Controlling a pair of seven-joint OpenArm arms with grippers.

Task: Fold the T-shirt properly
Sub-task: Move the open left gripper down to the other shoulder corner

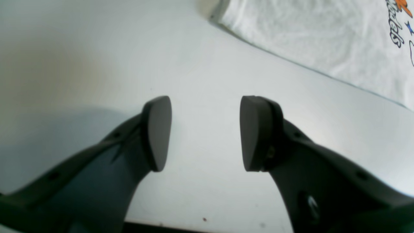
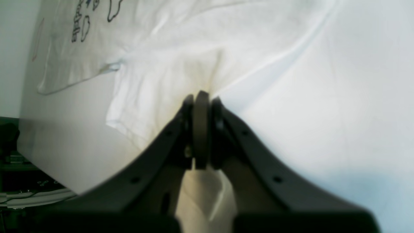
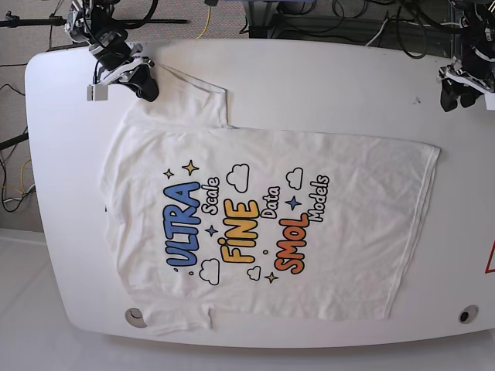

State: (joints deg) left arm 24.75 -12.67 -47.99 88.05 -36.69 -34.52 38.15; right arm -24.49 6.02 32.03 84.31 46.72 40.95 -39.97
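The white T-shirt (image 3: 263,224) lies spread flat and print-up on the white table (image 3: 325,85), with "ULTRA", "FINE" and "SMOL" lettering in the middle. My right gripper (image 3: 145,85) is at the far left corner, shut on the upper sleeve. In the right wrist view the right gripper (image 2: 201,100) pinches bunched white fabric of the T-shirt (image 2: 181,48). My left gripper (image 3: 456,97) is at the far right corner, open and empty above bare table. In the left wrist view the left gripper (image 1: 207,132) hovers apart from the T-shirt's hem (image 1: 323,38).
Cables and stands (image 3: 325,15) lie beyond the table's far edge. Round fittings sit near the front corners, one at the left (image 3: 135,317) and one at the right (image 3: 466,314). A red mark (image 3: 489,259) shows at the right edge.
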